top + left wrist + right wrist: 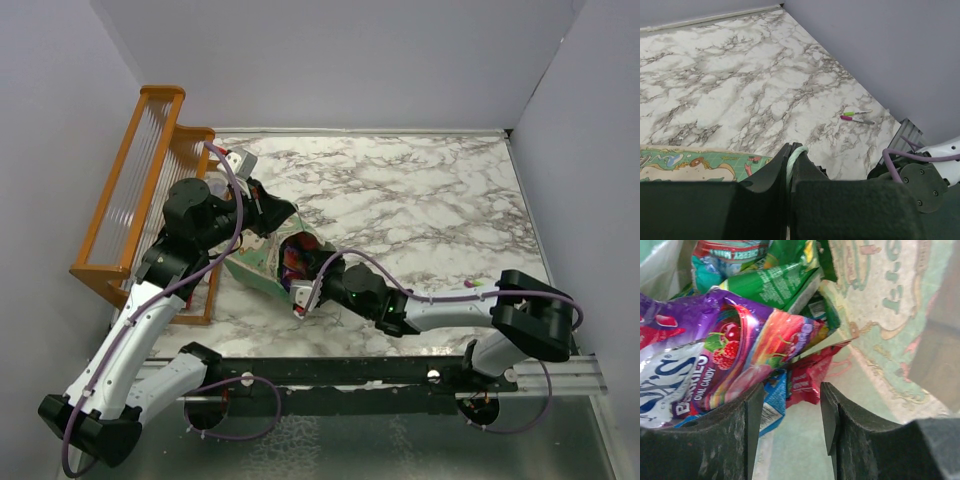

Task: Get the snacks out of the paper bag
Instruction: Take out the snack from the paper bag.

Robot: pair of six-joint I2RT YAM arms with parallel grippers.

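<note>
Snacks (294, 256): shiny candy packets, piled inside the paper bag (248, 268); seen from the top view as a bright patch at its mouth.

Contents, by right wrist view:
- purple packet (700, 360), berry pictures, on top of the pile, right against the finger (747, 435) at the left of that view
- green packet (775, 282), behind the purple one
- teal packet (715, 267), furthest back
- red packet (807, 377), low down, under the purple one
- blue packet (771, 407), low down, just beside the same finger

Paper bag: pale green with a printed pattern. Stands left of centre on the marble worktop (420, 200), just beside the orange wooden rack (120, 200). Tilted, mouth turned toward the right arm.

Left tool (790, 155): closed tight on the bag's loop handle (799, 150), the pale cord pinched between the fingers. Sits above the bag's patterned upper edge.

Right tool (790, 422): open, fingers spread apart, pushed into the mouth of the bag. Ends of the blue and red packets visible in the gap between the fingers. Nothing pinched.

Pens (856, 116): two, one green and one pink, lying side by side on the worktop near the right-hand wall, well apart from the bag.
</note>
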